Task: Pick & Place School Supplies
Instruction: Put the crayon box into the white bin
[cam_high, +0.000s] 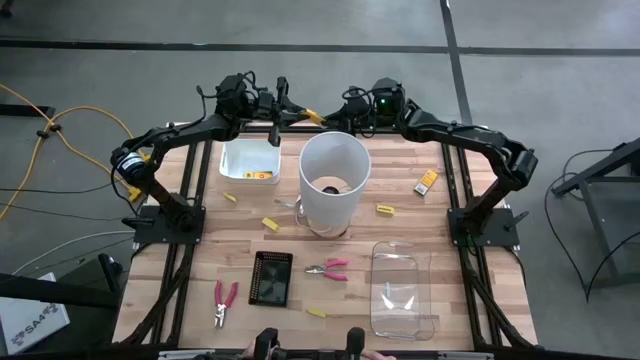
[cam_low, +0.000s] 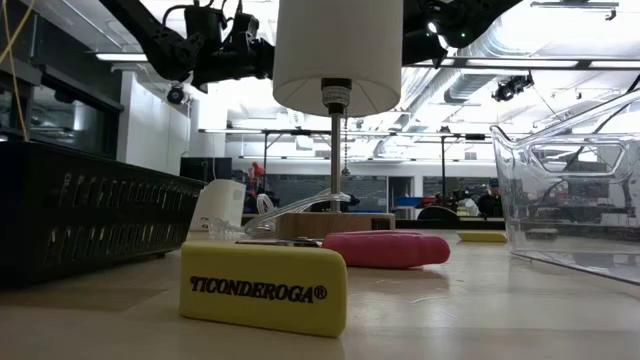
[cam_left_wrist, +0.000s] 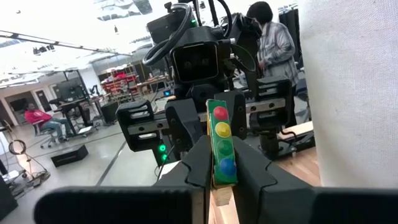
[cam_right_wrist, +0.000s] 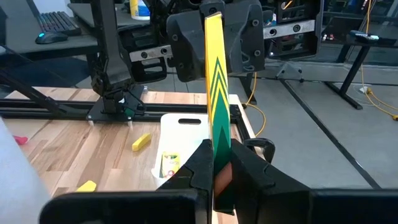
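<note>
wooden table (cam_high: 200, 240) under us, grey floor all round it, and both arms are up at the back edge. we see a handover in mid-air: the right gripper (cam_high: 338, 112) is clamped shut on one end of a small yellow and green crayon box, and the left gripper (cam_high: 292, 113) is pinched tight on the other end. so both claws have it, held clear of the wood, just behind the tall white cylinder (cam_high: 335, 180).

we reckon the next move calls for one claw to let go before either arm pulls away, or the box bends between them. the white tray (cam_high: 250, 160) sits just beside and below the left claw, the likely drop spot; the clear tub (cam_high: 405, 290) is well apart, at the front right.

room is tight here: the cylinder stands close in front and the table's back edge is right below. out on the wood lie yellow erasers (cam_high: 270, 225) and two pink pliers (cam_high: 328, 268), untouched.
</note>
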